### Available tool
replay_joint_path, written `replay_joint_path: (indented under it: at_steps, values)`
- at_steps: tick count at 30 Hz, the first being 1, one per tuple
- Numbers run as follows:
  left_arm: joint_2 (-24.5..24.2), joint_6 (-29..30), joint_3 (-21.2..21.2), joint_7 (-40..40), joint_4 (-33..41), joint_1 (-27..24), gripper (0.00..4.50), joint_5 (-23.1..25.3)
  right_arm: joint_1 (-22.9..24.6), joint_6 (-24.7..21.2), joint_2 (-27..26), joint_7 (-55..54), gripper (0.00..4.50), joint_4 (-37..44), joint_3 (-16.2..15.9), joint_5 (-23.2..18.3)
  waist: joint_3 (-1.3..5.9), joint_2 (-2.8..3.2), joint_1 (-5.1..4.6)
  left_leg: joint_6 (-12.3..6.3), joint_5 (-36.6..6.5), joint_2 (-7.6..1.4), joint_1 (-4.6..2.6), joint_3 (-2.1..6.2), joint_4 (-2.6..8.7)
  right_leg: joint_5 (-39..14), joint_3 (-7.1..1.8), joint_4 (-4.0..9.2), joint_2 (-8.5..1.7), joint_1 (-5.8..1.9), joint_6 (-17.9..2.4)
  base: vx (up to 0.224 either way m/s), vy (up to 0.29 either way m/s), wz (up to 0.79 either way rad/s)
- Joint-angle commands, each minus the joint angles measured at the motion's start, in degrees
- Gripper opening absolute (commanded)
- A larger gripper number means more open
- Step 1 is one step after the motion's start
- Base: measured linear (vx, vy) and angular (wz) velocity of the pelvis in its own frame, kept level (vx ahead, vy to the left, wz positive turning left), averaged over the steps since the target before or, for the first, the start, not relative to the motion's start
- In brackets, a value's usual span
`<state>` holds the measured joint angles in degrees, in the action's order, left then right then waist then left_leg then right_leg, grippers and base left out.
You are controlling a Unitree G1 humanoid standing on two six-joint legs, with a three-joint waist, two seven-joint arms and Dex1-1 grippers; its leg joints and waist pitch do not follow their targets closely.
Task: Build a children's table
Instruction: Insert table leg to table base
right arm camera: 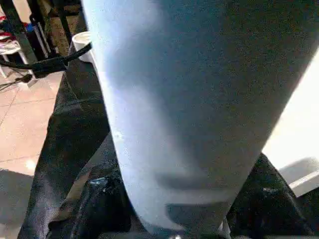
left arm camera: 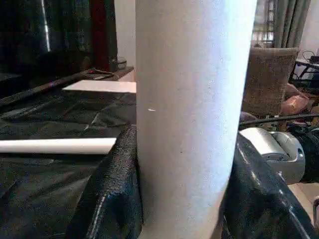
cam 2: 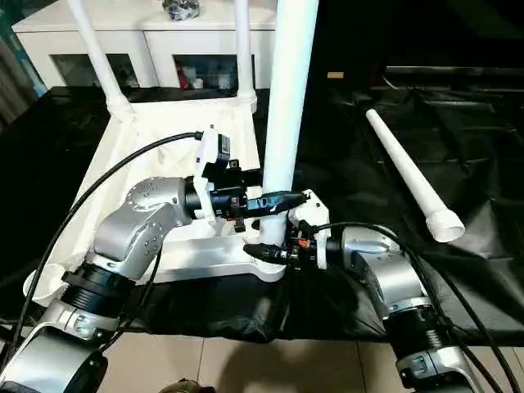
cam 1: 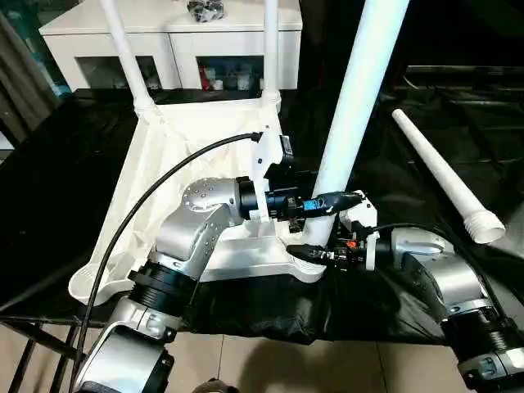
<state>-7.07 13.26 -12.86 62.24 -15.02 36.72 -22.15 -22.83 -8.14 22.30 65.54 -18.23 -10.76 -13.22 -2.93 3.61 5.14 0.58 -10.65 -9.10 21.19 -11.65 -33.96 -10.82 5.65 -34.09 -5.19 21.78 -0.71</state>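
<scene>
Both grippers clamp one upright leg (cam 2: 286,106) at the top's (cam 2: 155,164) near corner socket: left gripper (cam 2: 274,201) above, right gripper (cam 2: 264,250) below. A spare leg (cam 1: 446,176) lies well apart on open black cloth (cam 1: 393,164).

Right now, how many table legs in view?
4. Two stand in the far corner sockets: far-left leg, far-right leg. Near-right leg is upright at the near corner, between both hands. Loose leg lies on the black cloth.
</scene>
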Motion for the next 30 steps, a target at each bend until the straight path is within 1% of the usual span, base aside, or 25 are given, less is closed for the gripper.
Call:
replay_joint_path:
  at_steps: [1,6,7,8,9,10,11,12,13,14,15,16,18,19,20,22,23,24,25,26,27,28,29,30]
  values:
    - [-1.69,1.35,-3.24,0.52,-3.56,-1.42,1.85,4.26,-0.46,-1.03,0.09,0.15,1.99,-0.84,0.02,-0.16,2.9,-0.43,0.08,-0.65,-19.63,-4.88,-0.7,2.79,4.9,-21.0,-3.66,5.24,-4.89,-1.89,-10.73,0.0,0.0,0.0]
    - [-2.02,-0.03,-3.95,0.72,-4.27,-1.1,1.85,5.39,-0.24,-1.0,0.13,0.13,1.98,-0.83,0.01,-0.35,2.9,-0.38,0.07,-0.53,-20.07,-4.85,-0.79,2.8,4.9,-21.41,-3.66,5.28,-4.85,-1.85,-10.59,0.0,0.0,0.0]
    - [-2.0,-0.87,-4.12,-0.11,-4.85,-0.95,1.85,6.28,-0.14,-0.96,0.11,0.13,1.98,-0.87,0.0,-0.34,2.88,-0.5,0.03,-0.69,-19.87,-4.81,-0.76,2.77,4.88,-21.43,-3.69,5.32,-4.84,-1.82,-10.5,0.0,0.0,0.0]
    - [-1.94,0.32,-3.87,-0.82,-5.44,-0.7,2.41,6.17,0.12,-0.98,0.04,0.1,1.98,-0.79,-0.03,-0.31,2.84,-0.47,0.04,-0.58,-20.03,-4.85,-0.78,2.78,4.91,-21.91,-3.67,5.36,-4.92,-1.84,-10.44,0.0,0.0,0.0]
    - [-2.09,1.11,-3.71,-0.49,-5.3,-0.72,2.41,5.66,0.48,-1.07,0.02,0.1,1.98,-0.5,-0.09,-0.3,2.77,-0.91,-0.04,-0.61,-20.17,-4.85,-0.8,2.72,4.92,-22.51,-3.67,5.45,-4.89,-1.8,-10.29,0.0,0.0,0.0]
    - [-2.09,1.12,-3.71,-0.49,-5.29,-0.72,2.55,5.66,0.48,-1.07,0.02,0.1,1.98,-0.5,-0.09,-0.3,2.75,-0.68,0.01,-0.54,-20.41,-4.86,-0.89,2.85,4.97,-23.62,-3.69,5.49,-4.94,-1.71,-9.96,0.0,0.0,0.0]
    - [-2.1,1.33,-3.4,-0.45,-4.95,-0.88,2.61,5.23,0.64,-1.09,-0.01,0.08,1.98,-0.4,-0.13,-0.27,2.79,-0.89,-0.02,-0.63,-19.98,-4.8,-0.87,2.81,4.87,-24.05,-3.76,5.5,-5.05,-1.75,-9.57,0.0,0.0,0.0]
    - [-2.42,0.61,-2.91,-0.7,-4.4,-1.36,2.61,5.15,0.76,-1.07,-0.09,0.04,1.98,-0.42,-0.19,-0.23,2.79,-0.89,-0.02,-0.63,-19.98,-4.8,-0.87,2.81,4.87,-24.05,-3.76,5.5,-5.05,-1.75,-9.57,0.0,0.0,0.0]
    - [-2.64,0.34,-2.59,-0.87,-4.11,-1.63,2.71,5.07,0.8,-1.05,-0.15,0.01,1.97,-0.46,-0.23,-0.2,2.85,-1.08,0.1,-0.7,-19.16,-4.99,-0.77,2.84,4.94,-23.27,-3.78,5.42,-5.09,-1.75,-9.85,0.0,0.0,0.0]
    - [-3.54,0.04,-1.74,-1.1,-3.41,-2.39,2.78,4.61,0.86,-0.98,-0.32,-0.08,1.96,-0.64,-0.33,-0.13,2.92,-0.94,0.15,-0.78,-18.83,-4.99,-0.72,2.82,4.92,-22.38,-3.78,5.25,-5.07,-1.73,-10.1,0.0,0.0,0.0]
    - [-4.49,0.11,-1.39,-0.45,-2.88,-2.98,2.81,4.16,0.84,-1.0,-0.44,-0.16,1.96,-0.68,-0.39,-0.1,2.92,-1.08,0.11,-0.84,-18.66,-4.99,-0.69,2.81,4.95,-22.02,-3.77,5.21,-5.01,-1.74,-10.14,0.0,0.0,0.0]
    - [-5.3,0.38,-1.24,0.12,-2.44,-3.47,2.81,3.93,0.85,-1.01,-0.51,-0.21,1.96,-0.69,-0.42,-0.09,2.9,-1.03,0.14,-0.93,-18.52,-4.96,-0.68,2.76,4.95,-21.69,-3.78,5.16,-4.97,-1.7,-10.22,0.0,0.0,0.0]
    - [-7.72,1.01,-0.76,1.89,-1.16,-4.87,2.81,3.52,0.82,-0.91,-0.73,-0.36,1.96,-0.9,-0.53,-0.04,2.87,-1.12,0.03,-0.91,-18.56,-4.94,-0.63,2.76,5.05,-21.74,-3.77,5.06,-4.88,-1.68,-10.09,0.0,0.0,0.0]
    - [-8.99,1.37,-0.43,2.66,-0.53,-5.56,2.81,3.38,0.8,-0.77,-0.85,-0.41,1.96,-1.16,-0.58,0.03,2.97,-1.05,0.04,-0.81,-18.29,-4.94,-0.64,2.8,5.04,-21.94,-3.79,4.94,-4.98,-1.71,-9.92,0.0,0.0,0.0]
    - [-10.97,1.6,-0.05,3.71,0.11,-6.5,2.81,3.55,0.78,-0.52,-1.02,-0.46,1.96,-1.61,-0.63,0.13,2.99,-0.85,-0.04,-0.75,-17.98,-4.92,-0.59,2.78,5.03,-21.74,-3.82,4.86,-4.95,-1.63,-9.81,0.0,0.0,0.0]
    - [-11.73,1.54,-0.03,4.07,0.2,-6.82,2.81,3.79,0.77,-0.44,-1.08,-0.47,1.96,-1.77,-0.66,0.17,3.04,-0.64,0.01,-0.38,-17.92,-4.99,-0.8,2.74,5.1,-20.68,-3.84,4.77,-4.75,-1.43,-10.12,0.0,0.0,0.0]
    - [-15.38,0.8,-0.36,5.8,0.12,-8.32,2.81,5.41,0.79,-0.35,-1.29,-0.59,1.96,-2.09,-0.8,0.33,2.94,-0.48,0.04,0.17,-18.83,-5.02,-0.9,2.75,5.24,-20.1,-3.84,4.75,-4.69,-1.33,-10.59,0.0,0.0,0.0]
    - [-15.38,0.8,-0.36,5.8,0.12,-8.32,2.81,5.41,0.79,-0.35,-1.29,-0.59,1.96,-2.09,-0.8,0.33,2.94,-0.48,0.04,0.17,-18.83,-5.02,-0.9,2.75,5.24,-20.1,-3.84,4.75,-4.69,-1.33,-10.59,0.0,0.0,0.0]
    - [-15.95,0.62,-0.49,6.03,0.08,-8.59,2.81,5.74,0.86,-0.4,-1.27,-0.58,1.96,-1.99,-0.8,0.32,2.89,-0.5,-0.03,0.78,-19.81,-5.0,-0.97,2.78,5.31,-19.94,-3.86,4.63,-4.73,-1.36,-10.8,0.0,0.0,0.0]
    - [-16.96,0.23,-1.02,6.45,-0.34,-8.94,2.81,6.57,0.94,-0.65,-1.16,-0.51,1.96,-1.78,-0.87,0.33,2.87,-0.44,-0.01,0.98,-20.19,-4.98,-1.06,2.73,5.32,-20.09,-3.92,4.7,-4.81,-1.34,-10.93,0.0,0.0,0.0]
    - [-18.83,-1.59,-2.44,6.98,-1.66,-9.46,2.81,8.75,0.94,-1.43,-0.96,-0.53,1.96,-1.35,-1.13,0.52,2.86,-0.3,-0.01,1.02,-20.26,-4.98,-1.02,2.79,5.3,-20.1,-3.94,4.74,-4.86,-1.34,-10.91,0.0,0.0,0.0]
    - [-19.08,-1.71,-2.72,6.96,-1.83,-9.53,2.81,9.12,0.94,-1.64,-0.86,-0.52,1.96,-1.22,-1.14,0.53,2.88,-0.38,-0.04,1.06,-20.23,-5.0,-1.03,2.76,5.32,-19.93,-3.98,4.77,-4.83,-1.35,-10.79,0.0,0.0,0.0]
    - [-19.62,-2.01,-3.39,6.89,-2.26,-9.67,2.64,9.99,0.94,-2.13,-0.63,-0.49,1.96,-0.91,-1.17,0.55,2.86,-0.32,-0.14,1.25,-20.48,-4.96,-1.03,2.75,5.34,-19.88,-4.01,4.64,-4.81,-1.38,-10.65,0.0,0.0,0.0]
    - [-19.93,-2.87,-4.03,6.53,-2.96,-9.72,2.64,11.07,0.9,-2.81,-0.32,-0.62,1.96,-0.6,-1.2,0.68,2.92,-0.14,-0.07,1.32,-20.46,-4.95,-1.13,2.79,5.32,-19.87,-4.0,4.65,-4.82,-1.37,-10.61,0.0,0.0,0.0]
